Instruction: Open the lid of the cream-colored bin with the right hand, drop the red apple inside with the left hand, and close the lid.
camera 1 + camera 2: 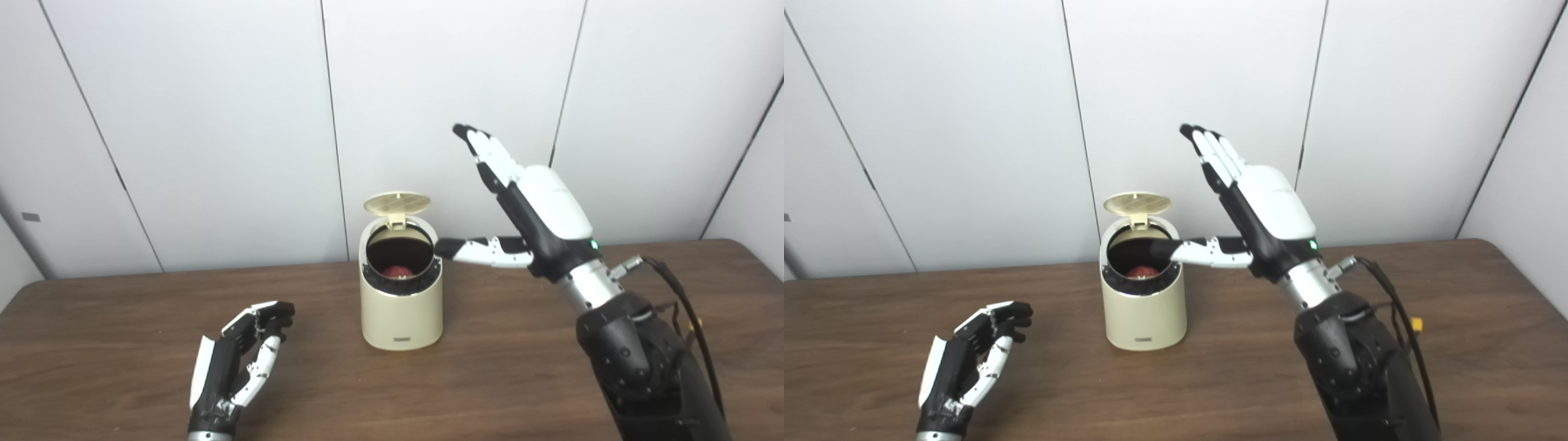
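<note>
Apple point(397, 270), one and red, lies inside the one cream-colored bin point(401, 306) in the left eye view; its lid point(396, 203) stands up, so only closing is left. Left hand point(242, 361) hovers empty above the worktop point(490, 380), fingers apart. In the right eye view, right hand point(1255, 208), open and empty, hovers right of the bin, thumb at its rim.

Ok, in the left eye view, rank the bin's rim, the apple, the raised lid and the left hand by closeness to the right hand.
1. Bin's rim: the right hand's thumb reaches its right edge.
2 and 3. Raised lid, up behind the opening, and apple, down inside the bin: too close to call.
4. Left hand: far across the table, front left.
</note>
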